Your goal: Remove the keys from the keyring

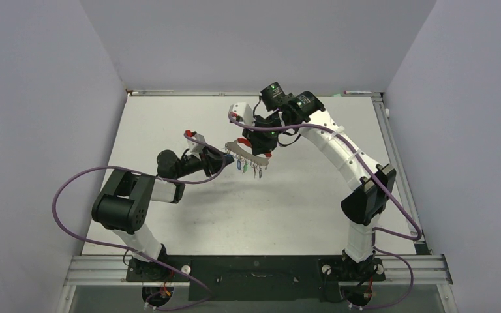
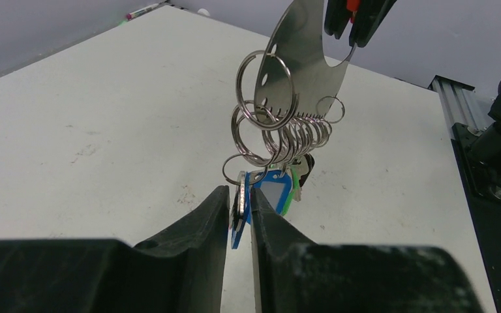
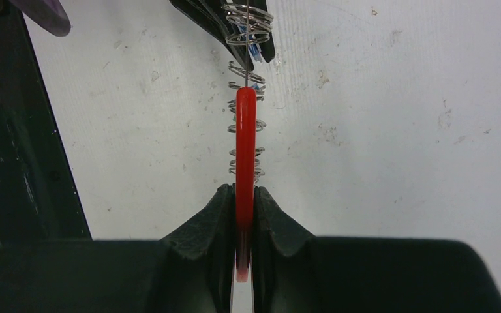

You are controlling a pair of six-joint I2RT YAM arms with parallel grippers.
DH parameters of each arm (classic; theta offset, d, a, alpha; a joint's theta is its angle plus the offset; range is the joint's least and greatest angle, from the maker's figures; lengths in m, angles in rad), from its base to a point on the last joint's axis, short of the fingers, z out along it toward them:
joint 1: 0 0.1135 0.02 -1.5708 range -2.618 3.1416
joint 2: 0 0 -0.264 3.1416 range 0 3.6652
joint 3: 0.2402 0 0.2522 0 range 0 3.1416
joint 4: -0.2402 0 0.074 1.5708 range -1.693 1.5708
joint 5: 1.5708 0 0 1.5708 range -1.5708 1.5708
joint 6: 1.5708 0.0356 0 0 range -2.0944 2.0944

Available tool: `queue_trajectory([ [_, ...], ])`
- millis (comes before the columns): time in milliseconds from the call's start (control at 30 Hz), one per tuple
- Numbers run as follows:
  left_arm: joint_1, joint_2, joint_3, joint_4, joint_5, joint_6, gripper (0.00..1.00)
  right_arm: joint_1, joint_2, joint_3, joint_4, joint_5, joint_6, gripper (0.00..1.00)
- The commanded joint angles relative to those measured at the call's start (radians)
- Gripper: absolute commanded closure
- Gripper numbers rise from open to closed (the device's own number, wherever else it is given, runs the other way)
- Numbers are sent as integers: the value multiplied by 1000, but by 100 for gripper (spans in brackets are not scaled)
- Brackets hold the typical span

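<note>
Above the middle of the counter [image 1: 300,208], the keyring [image 1: 248,155] hangs gripped from above in the right claw [image 1: 261,145], with the keys [image 1: 251,168] dangling in a row beneath it. The left claw [image 1: 225,161] reaches in from the left and pinches what appears to be the leftmost key's tag.

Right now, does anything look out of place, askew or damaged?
Nothing stands out. The right fingers hold the keyring by its red part, keys hanging beneath; the left fingers pinch a blue-tagged key.
</note>
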Motion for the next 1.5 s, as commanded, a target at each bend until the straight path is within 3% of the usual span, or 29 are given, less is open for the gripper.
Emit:
queue_trajectory([
  [0, -1, 5, 20, 84, 19, -23, 88, -12, -74, 10, 41, -32, 13, 95],
  [100, 2, -8, 14, 77, 22, -25, 99, -37, -67, 15, 39, -54, 20, 95],
  [300, 12, -96, 17, -117, 21, 68, 100, -127, -65, -40, 84, -157, 61, 95],
  [567, 4, -197, 137, -780, -42, 335, 100, -190, -94, -283, 269, -319, 142, 95],
  [700, 0, -207, 184, -918, -61, 361, 100, -218, -108, -430, 392, -419, 208, 95],
  [900, -31, -194, 364, -1408, -170, 655, 100, -246, -133, -626, 588, -518, 299, 95],
  [1000, -55, -191, 408, -1555, -235, 739, 100, -261, -154, -751, 740, -562, 380, 95],
  [1267, -175, -184, 403, -1614, -453, 843, 100, -267, -178, -1019, 1090, -578, 558, 95],
  [1467, -205, -174, 375, -1543, -592, 857, 100, -275, -144, -1107, 1142, -566, 555, 95],
])
